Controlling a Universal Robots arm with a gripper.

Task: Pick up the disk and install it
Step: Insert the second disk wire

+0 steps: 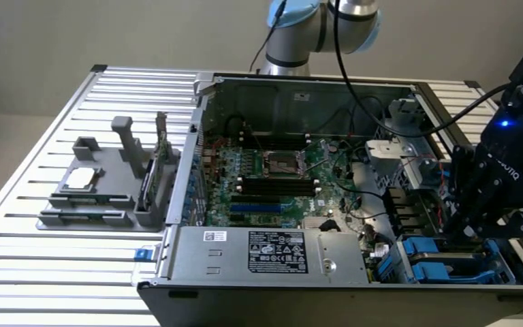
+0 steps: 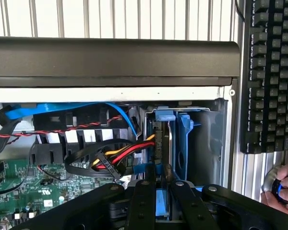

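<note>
At the left of the exterior view a grey fixture [image 1: 107, 184] stands on the slatted table [image 1: 25, 272], well apart from the work. At centre, the open case [image 1: 334, 204] shows the motherboard [image 1: 271, 177], with the power supply [image 1: 271, 252] along its near edge. At lower right, the gripper [image 1: 479, 225] reaches down into the blue drive bay [image 1: 443, 262]. In the wrist view, the fingers [image 2: 144, 206] stand narrow on a blue-framed piece, seemingly the disk [image 2: 162, 203], set edgewise at the bay's [image 2: 192, 139] mouth. So pickup looks done; whether the disk is fully seated I cannot tell. Room is tight: a cable bundle [image 2: 120, 155] lies just beside the slot, the case wall [image 2: 225, 143] closes the other side, and a keyboard [image 2: 271, 72] and a person's hand [image 2: 283, 189] sit outside at the right.
</note>
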